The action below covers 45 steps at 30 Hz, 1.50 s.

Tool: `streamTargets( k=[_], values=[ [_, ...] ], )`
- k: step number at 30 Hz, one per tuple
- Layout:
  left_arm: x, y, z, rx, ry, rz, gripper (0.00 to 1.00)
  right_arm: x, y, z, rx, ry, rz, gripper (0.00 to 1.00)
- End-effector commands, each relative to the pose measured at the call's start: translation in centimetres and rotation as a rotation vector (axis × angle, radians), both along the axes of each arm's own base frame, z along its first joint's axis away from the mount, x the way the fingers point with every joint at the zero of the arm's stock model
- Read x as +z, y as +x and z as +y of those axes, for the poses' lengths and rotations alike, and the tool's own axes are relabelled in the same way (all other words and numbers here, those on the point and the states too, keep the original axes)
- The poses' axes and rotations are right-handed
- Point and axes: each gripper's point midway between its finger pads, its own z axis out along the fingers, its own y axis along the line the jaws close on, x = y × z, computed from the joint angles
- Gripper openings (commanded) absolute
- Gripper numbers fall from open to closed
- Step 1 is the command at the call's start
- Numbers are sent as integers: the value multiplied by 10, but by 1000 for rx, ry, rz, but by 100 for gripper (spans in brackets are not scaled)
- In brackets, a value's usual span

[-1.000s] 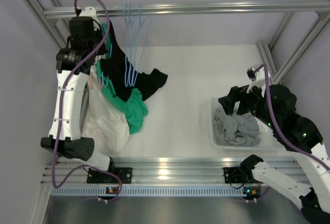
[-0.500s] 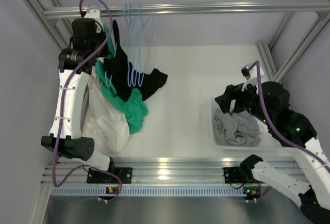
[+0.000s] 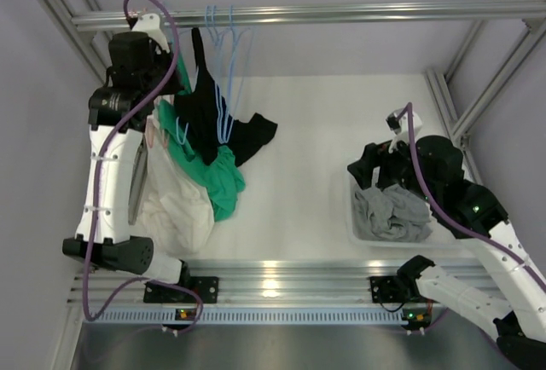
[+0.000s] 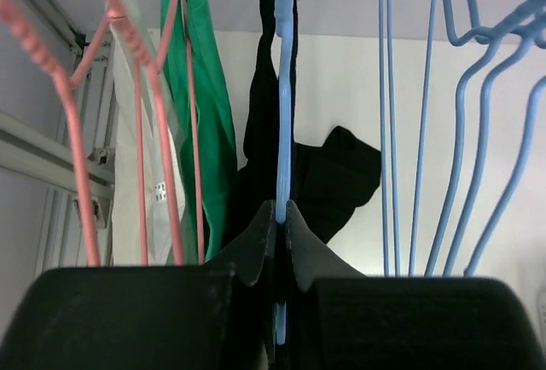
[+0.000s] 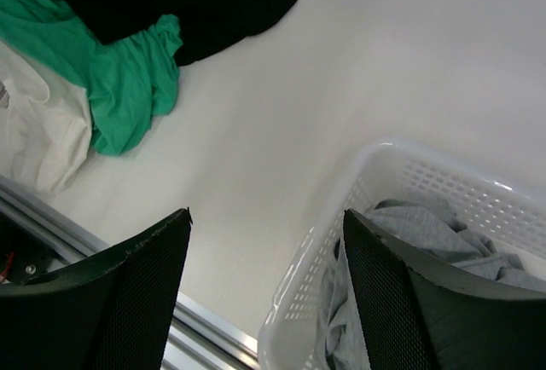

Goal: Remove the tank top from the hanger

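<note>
Left arm stands tall and reaches to 11 o'clock in the top view, under the metal rail. Left fingers are pinched shut on a thin blue wire hanger. It carries the black tank top, soft and limp, hem pooled on the white tabletop. At 9 o'clock of it, pink wire hangers hold a white garment and a green garment, both crumpled below. Bare blue hangers hang at 3 o'clock. Right arm is bent low at 4 o'clock. Right fingers are spread wide and hold nothing, over the rim of a white perforated plastic basket holding grey cloth. Can't tell if the held hanger's hook sits on the rail.
</note>
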Motion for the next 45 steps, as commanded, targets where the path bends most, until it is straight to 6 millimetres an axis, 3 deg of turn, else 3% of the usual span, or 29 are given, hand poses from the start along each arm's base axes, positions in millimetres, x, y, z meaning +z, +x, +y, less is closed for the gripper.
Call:
streamTargets(
  k=[1,6,7,9,10,14,15,17,18,20,21,29,31,36,38,45],
  values=[
    [53,-23,-5,-21,-81,-180,0,21,7,14,40,85,-70,71],
    [39,-41,-18,-85,-138,-180,0,21,5,25,96,122,-75,71],
    [27,-43,-21,-100,-146,-149,0,20,4,28,111,127,-75,71],
    [22,-61,-32,-149,-203,-135,0,20,0,36,160,145,-79,71],
    [0,-66,-35,-153,-218,-84,0,28,-5,45,222,177,-98,71],
    [-12,-117,-36,-150,-280,-100,0,45,-22,71,404,267,-133,71],
    [-40,-123,-35,-134,-291,-38,0,45,-22,75,416,281,-123,71],
    [-62,-144,-36,-147,-296,7,0,46,-19,78,414,292,-128,71],
    [-88,-150,-36,-141,-295,67,0,41,-15,80,409,293,-112,71],
    [-102,-169,-43,-193,-317,85,0,37,-13,84,414,301,-101,70],
    [-123,-176,-46,-200,-332,131,0,31,-11,88,425,311,-90,70],
    [-176,-232,-84,-438,-457,300,0,-5,-6,113,468,328,-35,68],
    [-180,-245,-91,-513,-473,309,0,-15,-8,124,484,302,-29,67],
    [-165,-287,-116,-770,-563,307,0,-34,-5,143,437,257,-45,64],
    [-160,-295,-118,-801,-572,287,0,-37,-13,156,451,233,-58,64],
    [-142,-311,-123,-876,-602,259,0,-60,3,185,356,164,-60,61]
  ],
)
